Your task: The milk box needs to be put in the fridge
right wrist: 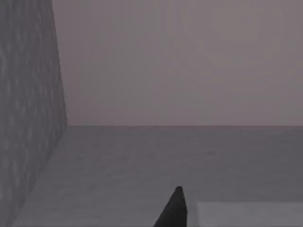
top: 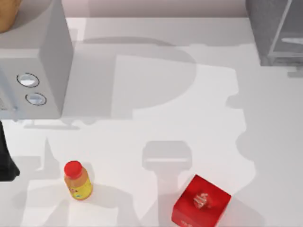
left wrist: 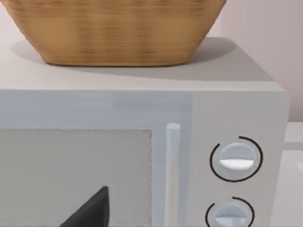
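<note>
Milk box: its place cannot be told from these views.

The left end effector shows as a dark tip low in the left wrist view, close in front of the grey box appliance and pointing at its door panel. Whether it is released or clenched cannot be told. In the top view the left arm is a dark shape at the left edge of the worktop, just nearer than the appliance. To the right of that arm and slightly nearer stands the orange juice bottle, upright, with its red cap on. Farther right, well apart from the bottle, the red cube box sits at the near edge.

Beyond the left end effector, a pale vertical handle runs beside the door panel, and to the side of that are two round dials, one above the other. A woven basket rests on the appliance's flat top.

The right end effector shows as a dark tip in the right wrist view, inside the fridge, over its floor and close beside a grey side wall; its state, released or clenched, cannot be told either. Past it the fridge's floor runs to a plain back wall. In the top view the fridge stands at the far right corner, well apart from the bottle and the red box.
</note>
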Controlling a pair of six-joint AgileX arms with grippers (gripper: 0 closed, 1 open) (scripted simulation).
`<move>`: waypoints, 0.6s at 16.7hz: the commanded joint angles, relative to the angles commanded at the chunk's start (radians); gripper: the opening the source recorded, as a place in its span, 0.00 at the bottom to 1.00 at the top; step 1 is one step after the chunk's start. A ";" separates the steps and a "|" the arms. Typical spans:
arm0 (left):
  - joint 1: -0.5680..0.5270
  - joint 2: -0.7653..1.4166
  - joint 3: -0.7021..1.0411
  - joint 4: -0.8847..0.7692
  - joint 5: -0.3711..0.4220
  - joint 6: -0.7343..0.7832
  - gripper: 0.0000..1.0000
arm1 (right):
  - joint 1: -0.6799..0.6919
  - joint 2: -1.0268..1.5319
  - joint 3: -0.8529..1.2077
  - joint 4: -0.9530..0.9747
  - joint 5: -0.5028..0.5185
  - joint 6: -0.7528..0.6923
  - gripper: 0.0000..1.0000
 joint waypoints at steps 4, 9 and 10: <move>0.000 0.000 0.000 0.000 0.000 0.000 1.00 | -0.023 0.134 0.065 0.079 -0.012 -0.004 0.00; 0.000 0.000 0.000 0.000 0.000 0.000 1.00 | -0.025 0.146 0.071 0.087 -0.012 -0.005 0.00; 0.000 0.000 0.000 0.000 0.000 0.000 1.00 | -0.020 0.144 0.066 0.084 -0.012 -0.003 0.00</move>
